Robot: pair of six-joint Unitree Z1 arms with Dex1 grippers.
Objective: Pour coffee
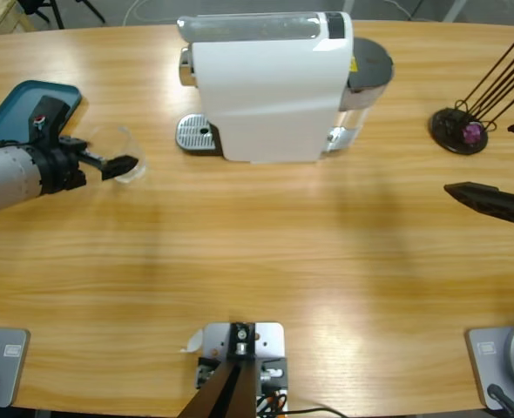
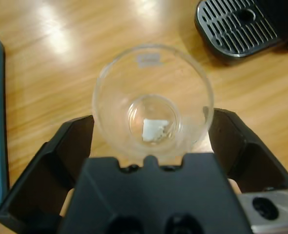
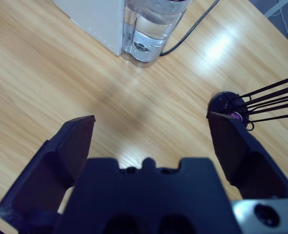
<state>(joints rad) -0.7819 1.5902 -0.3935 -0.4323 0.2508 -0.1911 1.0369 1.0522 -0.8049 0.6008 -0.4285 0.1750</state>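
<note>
Left tool (image 2: 151, 141) around clear, seemingly empty glass tumbler (image 2: 153, 100)

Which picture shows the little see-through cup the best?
The left wrist view: the clear cup fills the middle between the left gripper jaws, and you look straight into it. The high view shows it only small and faint beside the gripper tip. The right wrist view does not show it.

No text, brand or number can be read anywhere. A small yellow sticker (image 1: 355, 64) sits on the coffee machine (image 1: 270, 87) at the upper middle of the high view, its print too small to make out. A pale mark (image 2: 147, 59) on the glass tumbler (image 2: 153, 100) in the left wrist view is likewise illegible.
</note>
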